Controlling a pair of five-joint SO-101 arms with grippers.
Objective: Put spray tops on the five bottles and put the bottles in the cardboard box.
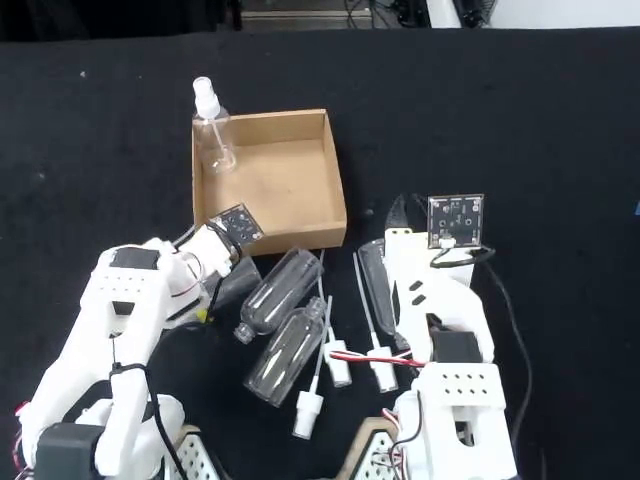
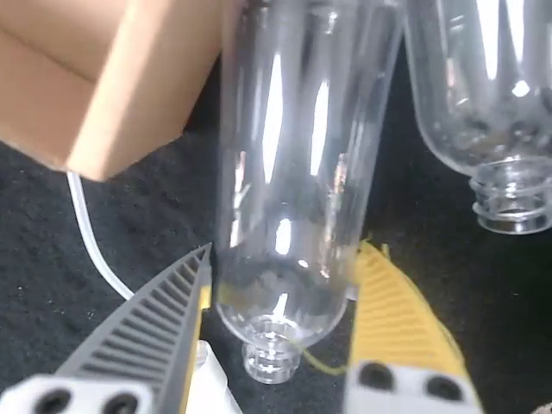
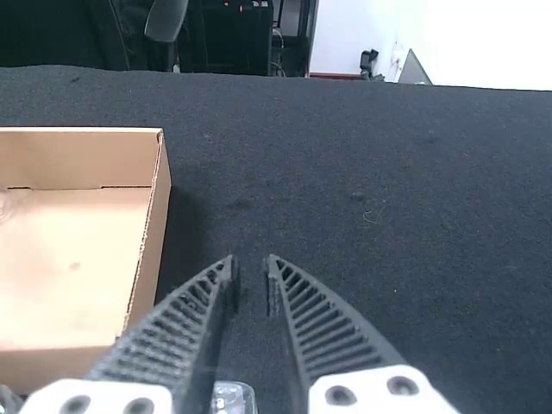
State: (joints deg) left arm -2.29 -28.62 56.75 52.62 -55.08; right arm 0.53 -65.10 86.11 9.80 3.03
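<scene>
Clear, capless bottle [image 2: 289,155], threaded neck bare; left end effector [image 2: 285,254] grips it.

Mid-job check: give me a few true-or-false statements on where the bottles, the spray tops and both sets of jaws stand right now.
1. A topped bottle stands in the cardboard box. True.
2. The left gripper has its jaws around a bottle that already carries a spray top. False: the held bottle has a bare neck.
3. The right gripper has a spray top between its jaws. False: nothing is between them.
4. Two untopped bottles lie on the table in front of the box. True.
5. Every spray top is fitted. False: loose spray tops lie between the arms.
</scene>
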